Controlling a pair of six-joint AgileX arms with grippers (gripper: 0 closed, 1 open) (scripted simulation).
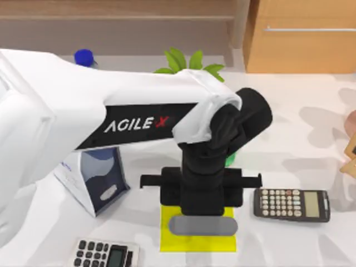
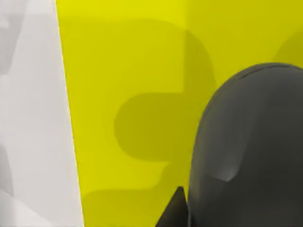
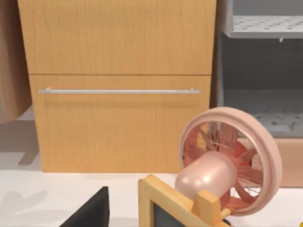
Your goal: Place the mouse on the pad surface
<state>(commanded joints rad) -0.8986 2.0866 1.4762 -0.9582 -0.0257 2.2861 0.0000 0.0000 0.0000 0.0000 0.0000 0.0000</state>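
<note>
The small dark grey rounded mouse sits over the flat bright yellow square pad, close under our left wrist camera; whether it touches the sheet we cannot tell. Our left arm reaches across from the table's left side and bends down over the pad, its black wrist and grey bar covering most of it, so that we cannot tell how the left gripper's fingers stand. Just right of the pad lies a black calculator; left of the pad lies a white calculator, and beyond that a white and navy carton. Behind the pad, past the arm, green leaves show. Our right wrist camera faces a pink fan before a wooden drawer front.
</note>
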